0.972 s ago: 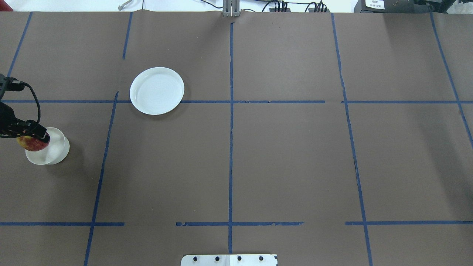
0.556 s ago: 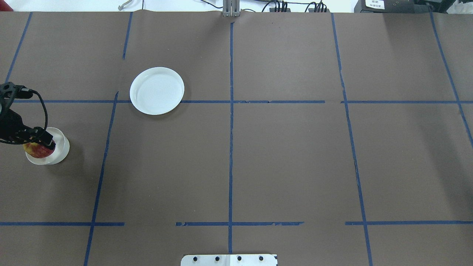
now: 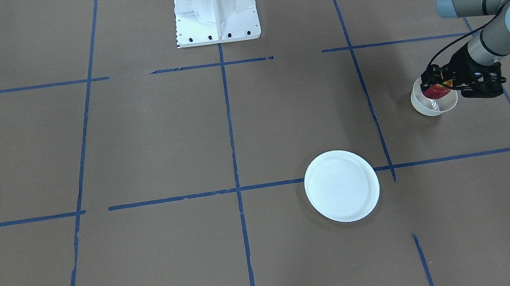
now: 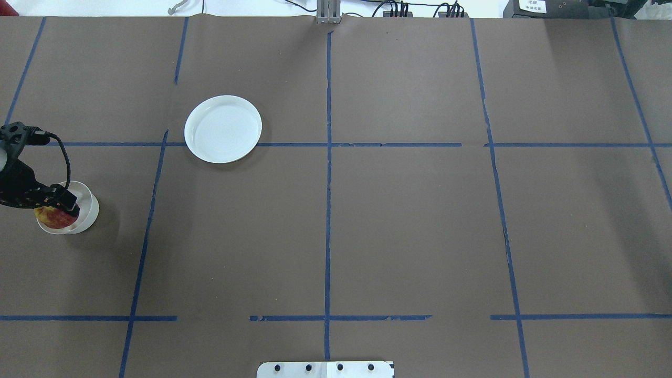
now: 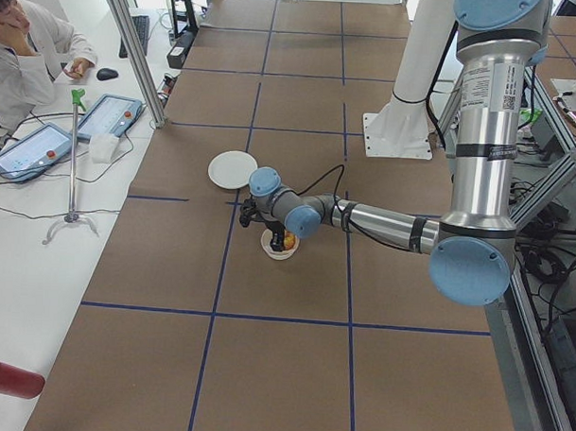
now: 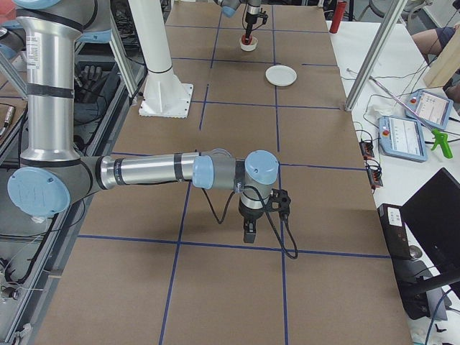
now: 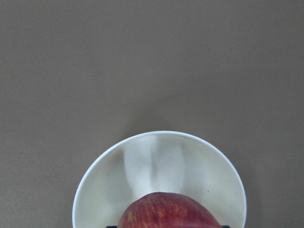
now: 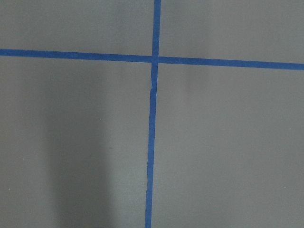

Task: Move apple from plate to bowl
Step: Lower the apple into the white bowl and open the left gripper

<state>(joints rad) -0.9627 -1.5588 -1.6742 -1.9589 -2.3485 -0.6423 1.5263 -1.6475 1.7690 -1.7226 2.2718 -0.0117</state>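
The desk point(image 4: 409, 226) is covered in brown paper and marked into large rectangles by blue tape lines point(image 4: 328, 210). A flat round white plate point(image 4: 223, 128) lies on the robot's left half, its near part covering one crosswise tape line. A small deep cream-white bowl point(image 4: 90, 212) stands well apart from the plate, nearer the robot and close to the desk's left end. The robot's white metal base plate point(image 3: 215, 8) sits at the desk's middle edge.

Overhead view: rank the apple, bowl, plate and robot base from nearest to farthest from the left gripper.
1. apple, held by the left gripper.
2. bowl, just beneath it.
3. plate, up and right in view.
4. robot base, bottom edge, farthest.
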